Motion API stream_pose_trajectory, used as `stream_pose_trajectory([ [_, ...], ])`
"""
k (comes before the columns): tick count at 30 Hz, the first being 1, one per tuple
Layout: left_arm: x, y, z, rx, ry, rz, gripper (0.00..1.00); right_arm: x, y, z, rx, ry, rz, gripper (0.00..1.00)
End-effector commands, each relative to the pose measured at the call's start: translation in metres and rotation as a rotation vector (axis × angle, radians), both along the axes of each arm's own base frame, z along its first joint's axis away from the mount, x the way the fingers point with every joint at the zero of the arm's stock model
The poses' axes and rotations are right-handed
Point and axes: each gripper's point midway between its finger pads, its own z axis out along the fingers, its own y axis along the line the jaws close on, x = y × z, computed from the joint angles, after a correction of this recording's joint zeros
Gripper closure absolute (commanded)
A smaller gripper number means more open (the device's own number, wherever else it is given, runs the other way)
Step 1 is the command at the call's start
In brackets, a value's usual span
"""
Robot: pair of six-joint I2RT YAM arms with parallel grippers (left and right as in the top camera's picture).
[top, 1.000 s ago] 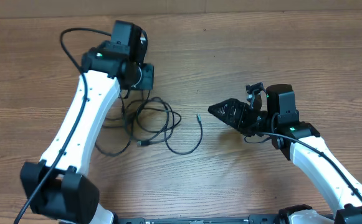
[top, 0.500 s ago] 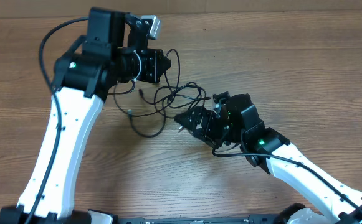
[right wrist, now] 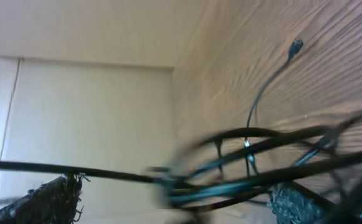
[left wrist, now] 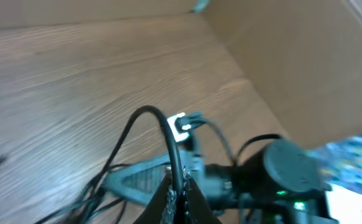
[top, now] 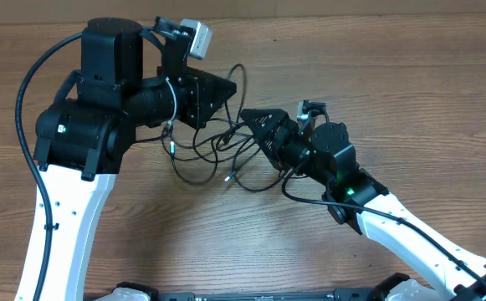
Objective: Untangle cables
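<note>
Black cables [top: 222,140] hang knotted at frame centre, partly raised off the worktop [top: 410,75]. Left end effector [top: 222,87] clenched on one strand; right end effector [top: 253,119] spread wide around several. Risk: closing on multiple strands, then pulling, tightens the knot.

A wooden table [top: 393,92] is seen from overhead, its brown grain laid across the view from left to right, with darker streaks run through it. Along the far edge a paler tan strip [top: 351,8] is shown. From the left wrist, the tabletop is found enclosed by plain brown panels [left wrist: 305,68], which are joined at a corner near the top of the view; a soft sheen [left wrist: 50,149] of light is cast on the wood at lower left. From the right wrist, the scene is tilted, and a pale beige wall [right wrist: 87,118], crossed by a thin seam [right wrist: 75,60], is set against the grained wood
</note>
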Motion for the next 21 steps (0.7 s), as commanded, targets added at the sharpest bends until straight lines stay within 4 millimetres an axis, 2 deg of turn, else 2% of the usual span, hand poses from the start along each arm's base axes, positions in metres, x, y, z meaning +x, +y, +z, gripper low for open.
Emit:
stream_pose_trajectory([
  [1, -0.027, -0.021, 0.041, -0.138, -0.086, -0.188, 0.96, 0.005, 0.001, -0.008, -0.009, 0.022, -0.083, 0.05],
  [2, -0.031, -0.024, 0.049, -0.163, -0.110, -0.224, 0.96, 0.005, 0.004, -0.016, -0.028, 0.035, -0.087, 0.05],
  [3, -0.038, -0.028, 0.061, -0.204, -0.156, -0.286, 0.96, 0.004, 0.005, -0.035, -0.069, 0.075, -0.097, 0.05],
  [5, -0.039, -0.029, 0.070, -0.221, -0.196, -0.306, 0.96, 0.004, 0.001, -0.062, -0.132, 0.135, -0.119, 0.05],
  [8, -0.036, -0.030, 0.076, -0.230, -0.230, -0.304, 0.96, 0.005, -0.010, -0.098, -0.223, 0.210, -0.162, 0.05],
  [9, -0.033, -0.027, 0.080, -0.228, -0.255, -0.290, 0.96, 0.005, -0.020, -0.116, -0.296, 0.236, -0.191, 0.05],
  [11, -0.020, -0.006, 0.088, -0.219, -0.288, -0.210, 0.96, 0.004, -0.045, -0.138, -0.406, 0.282, -0.245, 0.03],
  [14, -0.012, 0.026, 0.101, -0.225, -0.301, -0.103, 0.96, 0.007, -0.076, -0.151, -0.471, 0.337, -0.327, 0.01],
  [18, -0.011, 0.072, 0.122, -0.210, -0.368, 0.039, 0.96, 0.014, -0.117, -0.162, -0.510, 0.403, -0.430, 0.02],
  [21, -0.019, 0.103, 0.135, -0.190, -0.426, 0.128, 0.96, 0.017, -0.150, -0.170, -0.526, 0.464, -0.504, 0.02],
])
